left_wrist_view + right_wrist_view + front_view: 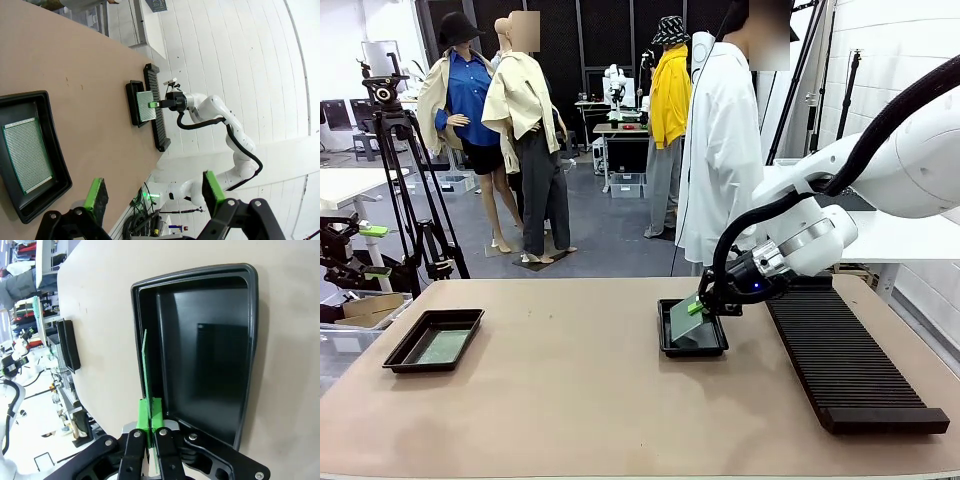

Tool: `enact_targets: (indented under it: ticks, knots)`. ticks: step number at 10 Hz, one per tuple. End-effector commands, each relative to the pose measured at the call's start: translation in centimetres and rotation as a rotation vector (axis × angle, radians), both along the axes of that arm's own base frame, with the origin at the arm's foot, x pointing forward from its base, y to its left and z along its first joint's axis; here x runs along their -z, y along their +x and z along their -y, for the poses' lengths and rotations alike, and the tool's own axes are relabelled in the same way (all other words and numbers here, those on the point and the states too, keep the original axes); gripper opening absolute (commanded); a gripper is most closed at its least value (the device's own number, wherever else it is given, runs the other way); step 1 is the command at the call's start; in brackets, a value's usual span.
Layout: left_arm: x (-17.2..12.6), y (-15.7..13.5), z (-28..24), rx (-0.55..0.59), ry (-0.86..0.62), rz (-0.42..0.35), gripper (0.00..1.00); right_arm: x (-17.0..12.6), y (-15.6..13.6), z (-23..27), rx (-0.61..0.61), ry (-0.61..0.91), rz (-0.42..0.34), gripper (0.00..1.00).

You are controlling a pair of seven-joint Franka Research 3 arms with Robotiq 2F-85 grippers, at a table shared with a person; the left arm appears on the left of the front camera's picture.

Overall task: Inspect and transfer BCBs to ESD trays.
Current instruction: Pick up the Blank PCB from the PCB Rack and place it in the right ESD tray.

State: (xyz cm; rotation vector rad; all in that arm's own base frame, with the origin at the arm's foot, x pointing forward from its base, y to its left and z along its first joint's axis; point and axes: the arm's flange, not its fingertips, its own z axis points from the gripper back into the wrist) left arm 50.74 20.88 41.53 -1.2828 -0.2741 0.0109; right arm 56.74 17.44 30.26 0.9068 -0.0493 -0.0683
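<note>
BCBs (444, 347) stand at two stages here, so I judge the task about half done. The first BCB (27, 155) lies flat on the floor of the ESD tray (412, 369) well to the left of the ribbed rack (845, 360); that transfer looks complete. The left gripper (152, 192) hangs off to the side of that far tray with its fingers spread wide, grasping nothing. The second ESD tray (692, 353) sits just beside the rack's left edge, its floor bare. Over it the right gripper (697, 307) is clenched on one edge of the second BCB (682, 325), which stands steeply tilted along one long wall of that tray. Whether its lower edge touches the floor I cannot tell. Laying it flat and releasing it remain.
</note>
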Motion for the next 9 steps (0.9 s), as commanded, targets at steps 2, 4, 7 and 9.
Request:
enact_targets:
  ticks: [2, 4, 7, 9]
  knots:
    - [-0.34, 0.18, 0.04, -0.010, 0.005, -0.011, 1.00, 0.00, 0.00, 0.00, 0.000, 0.000, 0.000, 0.00]
    - [-0.34, 0.18, 0.04, -0.010, 0.005, -0.011, 1.00, 0.00, 0.00, 0.00, 0.000, 0.000, 0.000, 0.00]
    - [-0.34, 0.18, 0.04, -0.010, 0.005, -0.011, 1.00, 0.00, 0.00, 0.00, 0.000, 0.000, 0.000, 0.00]
    - [-0.34, 0.18, 0.04, -0.010, 0.005, -0.011, 1.00, 0.00, 0.00, 0.00, 0.000, 0.000, 0.000, 0.00]
